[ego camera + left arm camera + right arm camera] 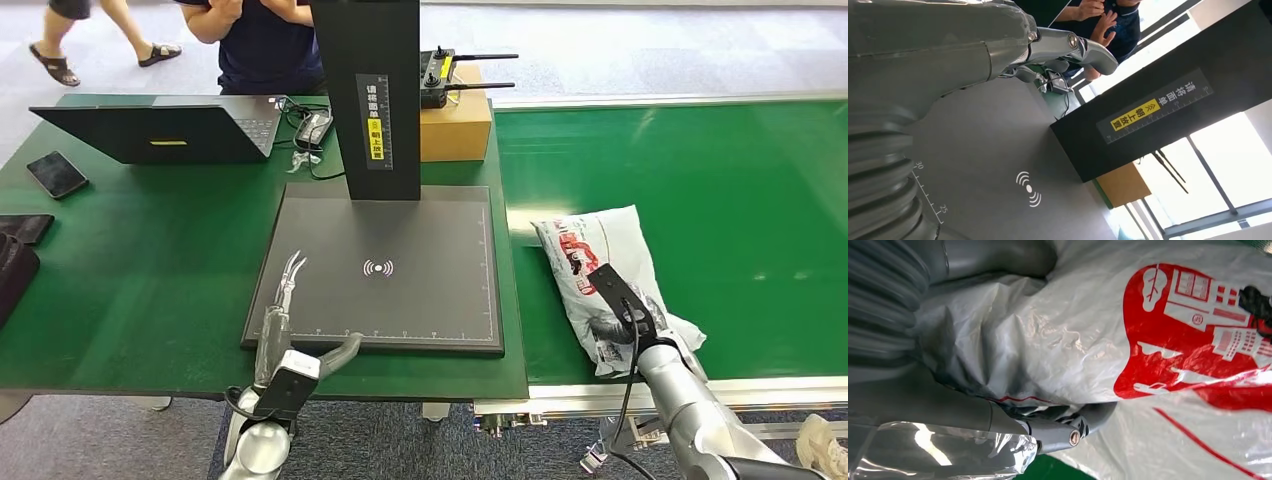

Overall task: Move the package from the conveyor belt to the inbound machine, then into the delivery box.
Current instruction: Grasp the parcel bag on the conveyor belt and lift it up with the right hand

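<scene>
Our right hand (625,310) grips the package (600,265) on the belt (720,200), right of the scanner (385,270). Our left hand (290,320) hovers released over the scanner's near edge.

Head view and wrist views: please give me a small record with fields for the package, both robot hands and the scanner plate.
package: white plastic bag with red print, lying on the green conveyor belt
right robot hand: on the package, fingers curled around its plastic
left robot hand: holds nothing, fingers apart, above the plate's near edge
scanner plate: dark inbound machine plate with nothing lying on it
task stage: package not yet moved off the belt
</scene>
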Robot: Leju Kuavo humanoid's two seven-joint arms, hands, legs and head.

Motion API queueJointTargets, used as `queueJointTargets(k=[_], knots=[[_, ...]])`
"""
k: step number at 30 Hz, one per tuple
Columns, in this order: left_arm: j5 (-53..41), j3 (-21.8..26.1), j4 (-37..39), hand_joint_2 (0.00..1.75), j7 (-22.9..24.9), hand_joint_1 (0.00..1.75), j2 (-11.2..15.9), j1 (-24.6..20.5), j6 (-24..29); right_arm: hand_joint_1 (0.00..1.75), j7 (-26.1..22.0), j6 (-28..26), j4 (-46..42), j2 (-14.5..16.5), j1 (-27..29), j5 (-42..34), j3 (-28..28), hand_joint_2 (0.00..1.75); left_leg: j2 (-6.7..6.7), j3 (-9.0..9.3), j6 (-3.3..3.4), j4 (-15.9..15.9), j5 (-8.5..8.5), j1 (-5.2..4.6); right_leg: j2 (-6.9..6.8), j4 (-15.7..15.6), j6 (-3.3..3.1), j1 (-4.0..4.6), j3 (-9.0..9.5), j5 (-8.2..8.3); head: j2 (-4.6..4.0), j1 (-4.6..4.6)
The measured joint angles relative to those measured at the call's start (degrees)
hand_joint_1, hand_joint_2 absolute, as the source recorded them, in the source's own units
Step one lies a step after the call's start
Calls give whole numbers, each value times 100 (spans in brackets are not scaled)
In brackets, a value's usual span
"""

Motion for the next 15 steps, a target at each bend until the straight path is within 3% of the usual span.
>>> queueJointTargets(k=[4,15], knots=[[-2,1,0,175,-1,0,0,6,-2,152,7,-183,0,8,-28,85,1,175,0,2,0,0,0,0,0,0,0,0,2,1,0,-1],[-13,3,-1,175,-2,0,0,0,-10,171,-179,-914,0,80,-46,339,14,175,-2,-4,0,0,0,0,-2,0,-1,0,-3,0,0,-1]])
